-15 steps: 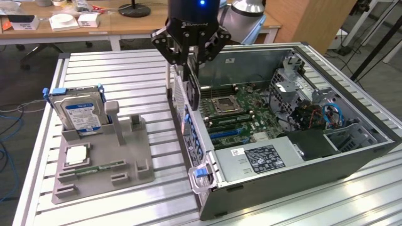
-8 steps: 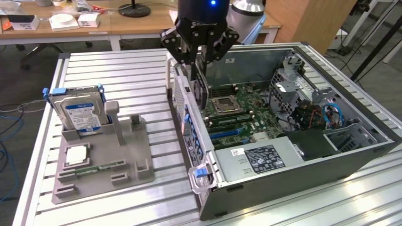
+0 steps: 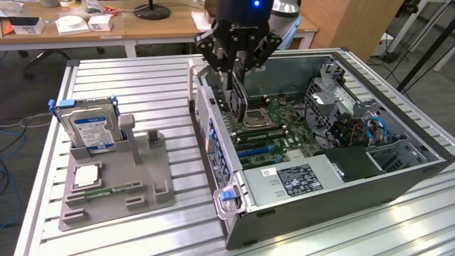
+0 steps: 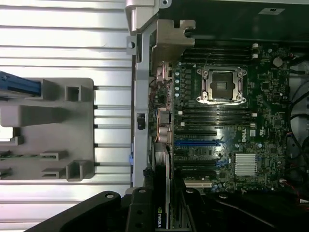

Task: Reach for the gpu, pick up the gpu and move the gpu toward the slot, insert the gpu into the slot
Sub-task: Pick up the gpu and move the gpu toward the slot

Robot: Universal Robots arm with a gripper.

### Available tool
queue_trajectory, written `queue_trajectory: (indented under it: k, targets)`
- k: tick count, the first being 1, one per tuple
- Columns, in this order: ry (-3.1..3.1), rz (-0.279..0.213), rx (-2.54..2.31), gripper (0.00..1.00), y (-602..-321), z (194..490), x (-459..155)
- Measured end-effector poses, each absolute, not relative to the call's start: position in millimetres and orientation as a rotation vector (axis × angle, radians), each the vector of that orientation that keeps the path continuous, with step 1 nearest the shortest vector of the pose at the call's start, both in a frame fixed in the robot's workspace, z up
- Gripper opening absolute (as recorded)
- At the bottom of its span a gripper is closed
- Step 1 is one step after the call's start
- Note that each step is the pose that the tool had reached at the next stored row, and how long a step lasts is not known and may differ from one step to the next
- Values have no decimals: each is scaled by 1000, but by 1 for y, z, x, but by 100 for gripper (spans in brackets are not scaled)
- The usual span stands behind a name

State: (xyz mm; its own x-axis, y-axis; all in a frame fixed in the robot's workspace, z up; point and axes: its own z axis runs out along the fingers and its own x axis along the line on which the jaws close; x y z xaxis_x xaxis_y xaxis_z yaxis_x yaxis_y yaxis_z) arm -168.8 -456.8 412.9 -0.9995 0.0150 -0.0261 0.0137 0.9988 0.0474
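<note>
Black and clamped, my end effector [image 3: 237, 63] grips the top edge of the gpu [image 3: 238, 100], so the card hangs upright with its lower edge free to meet a slot. It hovers inside the open case [image 3: 320, 213], by the wall on the exterior view's left, over the board [image 3: 284, 140] and, I judge, not yet seated. Further left on the table [image 3: 142, 80], a holder [image 3: 142, 176] props the drive [image 3: 89, 128].
</note>
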Motion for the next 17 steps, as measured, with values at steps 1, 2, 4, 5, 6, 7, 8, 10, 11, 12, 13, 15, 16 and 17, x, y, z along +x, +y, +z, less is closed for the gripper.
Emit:
queue_trajectory:
  k: [1,2,4,5,6,7,8,10,11,12,13,15,16,17]
  targets:
    - [3114,74,23,26,-457,413,-166]
    - [3115,74,22,26,-457,413,-163]
    - [3115,74,22,26,-457,413,-157]
    - [3115,74,22,26,-457,413,-154]
    - [3115,74,22,26,-457,413,-150]
    - [3116,74,23,26,-457,413,-147]
    - [3116,74,22,26,-457,413,-143]
    - [3117,74,22,26,-457,413,-137]
    - [3117,74,22,26,-457,413,-134]
    - [3117,74,23,26,-457,413,-130]
    - [3117,74,23,26,-457,413,-128]
    - [3118,74,22,26,-457,413,-124]
    - [3118,74,22,26,-457,413,-122]
    - [3118,74,23,26,-457,413,-120]
